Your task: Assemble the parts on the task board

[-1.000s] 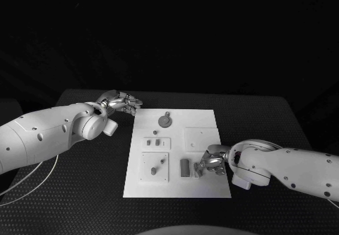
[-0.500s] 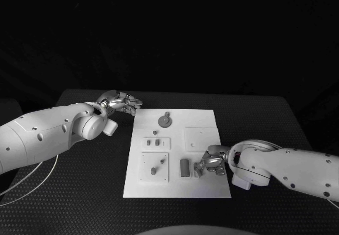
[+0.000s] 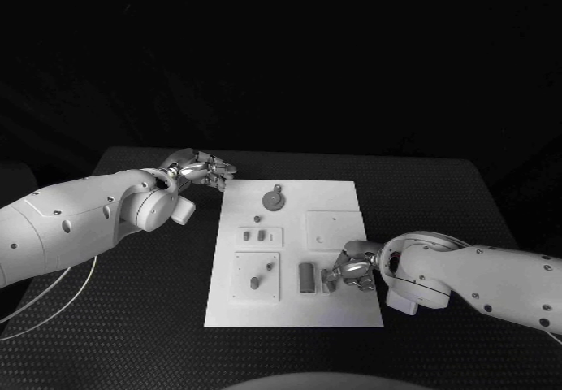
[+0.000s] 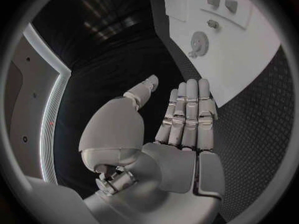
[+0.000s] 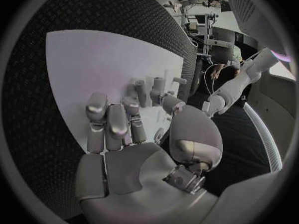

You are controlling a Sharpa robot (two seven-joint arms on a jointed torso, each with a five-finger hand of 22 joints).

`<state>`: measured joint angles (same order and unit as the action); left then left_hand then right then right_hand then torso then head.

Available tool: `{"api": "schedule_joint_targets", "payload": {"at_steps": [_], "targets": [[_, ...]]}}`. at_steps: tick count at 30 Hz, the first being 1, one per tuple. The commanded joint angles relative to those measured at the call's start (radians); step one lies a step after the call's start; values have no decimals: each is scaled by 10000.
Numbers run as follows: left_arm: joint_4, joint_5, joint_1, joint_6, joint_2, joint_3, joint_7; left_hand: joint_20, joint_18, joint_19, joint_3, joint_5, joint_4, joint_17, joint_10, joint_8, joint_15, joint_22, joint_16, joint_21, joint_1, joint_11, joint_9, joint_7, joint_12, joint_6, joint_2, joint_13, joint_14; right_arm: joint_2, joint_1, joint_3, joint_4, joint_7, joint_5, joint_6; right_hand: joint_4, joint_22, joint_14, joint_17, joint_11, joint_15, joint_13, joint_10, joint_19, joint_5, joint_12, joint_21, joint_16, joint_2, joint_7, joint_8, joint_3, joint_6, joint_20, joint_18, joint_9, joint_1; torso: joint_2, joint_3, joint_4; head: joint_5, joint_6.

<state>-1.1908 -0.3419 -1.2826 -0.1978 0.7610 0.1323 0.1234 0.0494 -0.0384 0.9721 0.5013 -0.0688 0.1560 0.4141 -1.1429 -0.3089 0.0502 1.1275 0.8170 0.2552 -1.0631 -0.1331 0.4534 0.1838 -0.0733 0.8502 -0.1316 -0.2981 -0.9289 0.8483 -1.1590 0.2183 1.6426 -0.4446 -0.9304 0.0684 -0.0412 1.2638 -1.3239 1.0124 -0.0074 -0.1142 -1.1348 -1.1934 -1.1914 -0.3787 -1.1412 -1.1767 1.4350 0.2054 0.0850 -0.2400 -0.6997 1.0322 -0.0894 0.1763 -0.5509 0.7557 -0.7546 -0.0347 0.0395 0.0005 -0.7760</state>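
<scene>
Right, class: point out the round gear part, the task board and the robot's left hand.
round gear part [image 3: 273, 201], head view, on its disc face.
task board [image 3: 334, 195], head view, on a bare far corner.
left hand [image 4: 187, 115], left wrist view, on the fingers' middle.

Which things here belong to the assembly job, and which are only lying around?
Belong to the job:
- task board
- round gear-like part on it
- dark upright block beside the right hand
- small parts in the board's recesses

Lying about:
- white cable on the black table, under the left arm
</scene>
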Motion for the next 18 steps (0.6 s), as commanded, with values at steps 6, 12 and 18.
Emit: {"api": "schedule_joint_targets", "payload": {"at_steps": [6, 12, 18], "targets": [[-23, 6, -31, 136, -5, -5, 47, -66, -185, 30, 4, 15, -39, 20, 72, -39, 65, 12, -34, -37, 86, 26, -13, 4, 16, -66, 10, -12, 19, 97, 12, 2, 47, 196, -10, -262, 95, 4, -22, 8, -67, -57, -8, 9, -1, 54, -6, 46, 45, 49, 130, -48, -15, -92, -59, 855, -17, 16, 1, 3, -7, 17, 2], [-24, 6, -31, 142, -4, -5, 43, -67, -185, 30, 3, 15, -40, 23, 72, -40, 65, 14, -36, -39, 85, 26, -14, 4, 16, -67, 9, -12, 19, 134, 12, 2, 89, 221, -31, -275, 106, 6, -23, 10, -70, -60, -12, 6, -3, 56, -11, 44, 47, 40, 127, -57, -17, -82, -62, 855, -18, 27, 0, 3, -8, 17, 10], [-20, 5, -31, 137, -3, -5, 36, -67, -185, 31, 3, 15, -42, 26, 72, -41, 65, 15, -38, -40, 85, 26, -15, 4, 15, -66, 10, -12, 19, 157, 12, 2, 109, 273, -30, -354, 113, 7, -24, 10, -72, -62, -20, -1, -6, 57, -19, 42, 49, 19, 124, -65, -19, -76, -65, 855, -20, 41, -3, 5, -1, 21, 6]]}}
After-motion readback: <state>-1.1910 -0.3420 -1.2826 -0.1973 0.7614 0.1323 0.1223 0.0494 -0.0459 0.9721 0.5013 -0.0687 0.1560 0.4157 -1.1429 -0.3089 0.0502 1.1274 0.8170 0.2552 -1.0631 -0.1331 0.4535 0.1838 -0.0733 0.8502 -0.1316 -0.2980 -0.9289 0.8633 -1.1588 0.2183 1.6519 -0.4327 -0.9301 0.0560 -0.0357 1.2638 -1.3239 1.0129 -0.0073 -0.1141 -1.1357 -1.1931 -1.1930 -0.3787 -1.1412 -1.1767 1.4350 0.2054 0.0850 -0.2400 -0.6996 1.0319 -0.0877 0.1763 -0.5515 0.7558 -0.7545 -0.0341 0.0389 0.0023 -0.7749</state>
